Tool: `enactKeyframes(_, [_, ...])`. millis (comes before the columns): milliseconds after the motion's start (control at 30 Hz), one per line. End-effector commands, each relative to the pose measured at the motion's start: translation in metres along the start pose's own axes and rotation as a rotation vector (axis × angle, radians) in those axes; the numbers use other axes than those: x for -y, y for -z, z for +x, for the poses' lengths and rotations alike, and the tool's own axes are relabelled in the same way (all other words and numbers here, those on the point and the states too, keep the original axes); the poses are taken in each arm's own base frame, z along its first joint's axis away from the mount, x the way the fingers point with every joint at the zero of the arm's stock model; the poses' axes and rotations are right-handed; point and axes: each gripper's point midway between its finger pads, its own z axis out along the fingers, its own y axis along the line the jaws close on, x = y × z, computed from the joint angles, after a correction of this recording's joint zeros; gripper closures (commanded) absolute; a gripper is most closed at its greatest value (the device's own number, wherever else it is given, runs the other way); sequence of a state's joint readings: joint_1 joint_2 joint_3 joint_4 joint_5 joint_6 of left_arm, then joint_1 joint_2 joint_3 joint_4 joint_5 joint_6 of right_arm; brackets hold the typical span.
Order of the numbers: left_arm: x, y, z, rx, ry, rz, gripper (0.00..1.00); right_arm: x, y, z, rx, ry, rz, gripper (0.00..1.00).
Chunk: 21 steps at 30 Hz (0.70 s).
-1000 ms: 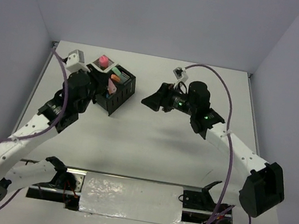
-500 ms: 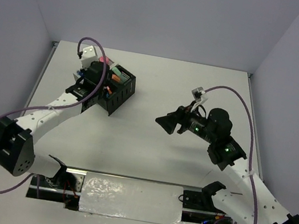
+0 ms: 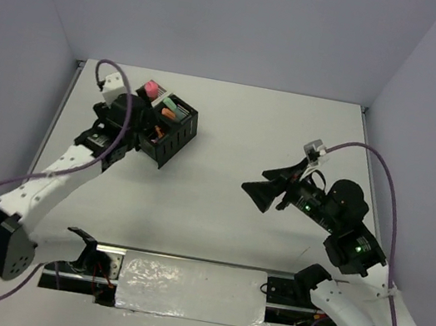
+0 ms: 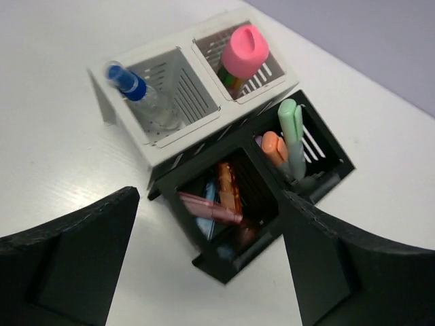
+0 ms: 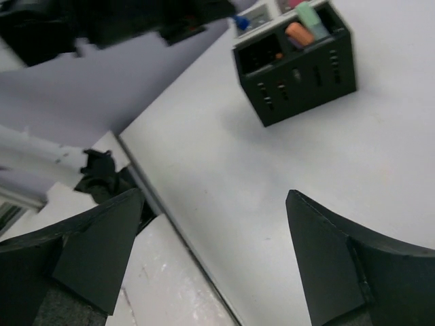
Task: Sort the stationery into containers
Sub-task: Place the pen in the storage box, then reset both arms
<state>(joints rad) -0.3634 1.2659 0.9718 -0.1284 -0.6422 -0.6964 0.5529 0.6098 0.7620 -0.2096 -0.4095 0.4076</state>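
Note:
The containers (image 3: pixel 170 125) stand at the far left as four square mesh bins. In the left wrist view, one white bin (image 4: pixel 173 102) holds a blue-capped clear pen (image 4: pixel 129 83), and the other holds a pink-capped bottle (image 4: pixel 245 51). The near black bin (image 4: pixel 231 244) holds pink (image 4: pixel 207 206), orange (image 4: pixel 228 187) and blue markers. The other black bin (image 4: pixel 326 159) holds green (image 4: pixel 292 129) and orange (image 4: pixel 274 146) highlighters. My left gripper (image 4: pixel 207 261) hangs open above the near black bin, empty. My right gripper (image 3: pixel 256 183) is open and empty over bare table at mid-right.
The metal strip and taped plate (image 3: pixel 191 289) run along the table's near edge, with both arm bases beside them. In the right wrist view the black bin (image 5: pixel 299 64) lies far ahead and the table's near edge (image 5: pixel 170 231) crosses under the fingers.
My left gripper has opened over the bins and drawn back a little; the pink marker now lies in the near black bin. My right arm has pulled back towards the near right, opening wider.

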Motion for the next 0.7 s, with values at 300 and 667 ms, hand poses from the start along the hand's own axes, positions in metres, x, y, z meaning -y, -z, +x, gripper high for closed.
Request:
enactKeyframes(300, [-0.065, 0.154, -0.056, -0.052, -0.13, 0.137, 0.01, 0.054, 0.103, -0.065, 0.082, 0.144, 0.631, 0.0])
enactKeyframes(667, [-0.136, 0.23, -0.032, -0.014, -0.116, 0.219, 0.0, 0.051, 0.18, -0.061, 0.126, 0.17, 0.773, 0.0])
